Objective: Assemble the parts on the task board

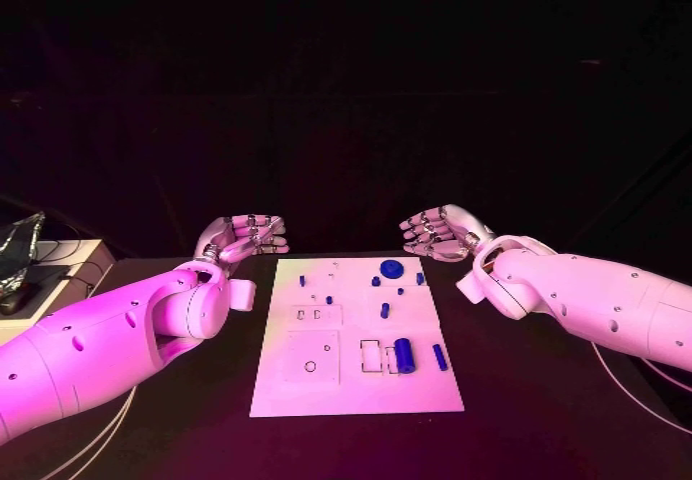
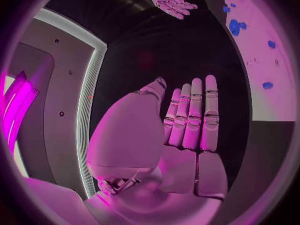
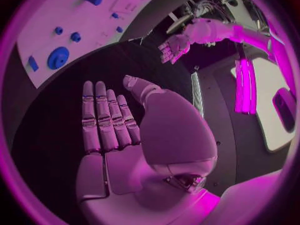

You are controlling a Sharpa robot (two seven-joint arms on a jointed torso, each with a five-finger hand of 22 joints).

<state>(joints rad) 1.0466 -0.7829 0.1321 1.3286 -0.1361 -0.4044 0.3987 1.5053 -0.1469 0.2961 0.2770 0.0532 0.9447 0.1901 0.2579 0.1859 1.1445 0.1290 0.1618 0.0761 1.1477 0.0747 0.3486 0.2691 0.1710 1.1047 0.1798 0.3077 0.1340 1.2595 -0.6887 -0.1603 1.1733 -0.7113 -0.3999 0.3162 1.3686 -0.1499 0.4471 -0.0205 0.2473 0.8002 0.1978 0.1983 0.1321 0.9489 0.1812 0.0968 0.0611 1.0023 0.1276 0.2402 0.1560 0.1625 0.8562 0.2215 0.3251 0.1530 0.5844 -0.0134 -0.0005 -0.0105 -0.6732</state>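
Black table [image 1: 548, 420] fills the scene under a dark background, with one white task board [image 1: 358, 340] lying at its middle. Two white arms reach in, one from each side.

At about ten o'clock from the board's centre, just off its far corner, the left hand [image 1: 248, 238] hovers released, holding nothing. The left wrist view shows its fingers [image 2: 195, 117] straight and side by side, the palm flat.

At about two o'clock, off the other far corner, the right hand [image 1: 440, 232] is likewise released and grasps nothing, its fingers [image 3: 103, 117] extended together.

Small blue parts lie on the board; roughly nine can be counted, though the tiniest are hard to tell. One round disc [image 1: 392, 267] sits at about one o'clock. One cylinder [image 1: 405, 355] lies on its side at about five o'clock, with one slim bar [image 1: 440, 357] just beside it.
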